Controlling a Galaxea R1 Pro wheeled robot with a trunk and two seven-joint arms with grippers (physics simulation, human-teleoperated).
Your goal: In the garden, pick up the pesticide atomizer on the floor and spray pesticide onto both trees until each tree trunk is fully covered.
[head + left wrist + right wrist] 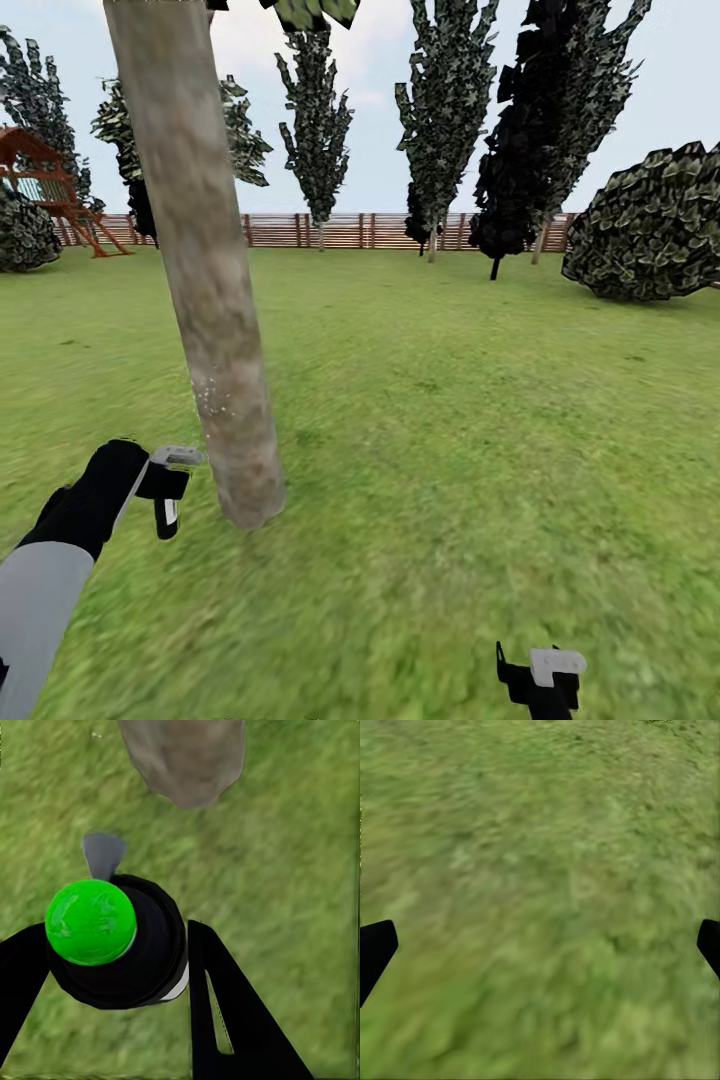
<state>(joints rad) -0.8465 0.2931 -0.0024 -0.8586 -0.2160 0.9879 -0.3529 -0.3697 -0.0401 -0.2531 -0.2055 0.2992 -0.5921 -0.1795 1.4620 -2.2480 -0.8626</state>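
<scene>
Jaws of the left gripper (112,967) clamp the atomizer (112,945) near the tree trunk (205,300), right jaws wide apart; poor aim could send pesticide (210,395) onto grass (450,400).

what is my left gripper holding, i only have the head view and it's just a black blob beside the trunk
Observer: In the left wrist view the left gripper is closed on the pesticide atomizer, a black bottle with a bright green cap.

Operator: which way is the nozzle facing

Observer: The grey nozzle points at the base of the tree trunk, with grass between them.

Operator: anything under my right gripper

Observer: In the right wrist view the right gripper is wide open, its fingertips at the picture's edges, above bare grass.
</scene>
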